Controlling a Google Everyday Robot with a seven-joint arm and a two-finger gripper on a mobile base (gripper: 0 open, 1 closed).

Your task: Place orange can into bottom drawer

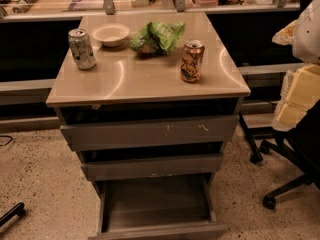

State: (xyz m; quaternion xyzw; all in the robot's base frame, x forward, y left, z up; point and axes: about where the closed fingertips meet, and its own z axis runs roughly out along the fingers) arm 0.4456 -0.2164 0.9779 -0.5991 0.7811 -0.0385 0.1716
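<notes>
The orange can [192, 60] stands upright on the right part of the beige cabinet top [140, 79], with dark swirly markings and a silver top. The bottom drawer [157, 204] is pulled open at the foot of the cabinet, and what shows of its inside is bare. My gripper [296, 98] shows as pale white and yellowish parts at the right edge, to the right of the cabinet and above the top's level. It is apart from the can and holds nothing that I can see.
A pale silver-green can [82, 48] stands at the top's left. A white bowl [110, 34] and a green chip bag [157, 37] lie at the back. The two shallower drawers [150, 132] are slightly out. An office chair base [280, 184] stands to the right.
</notes>
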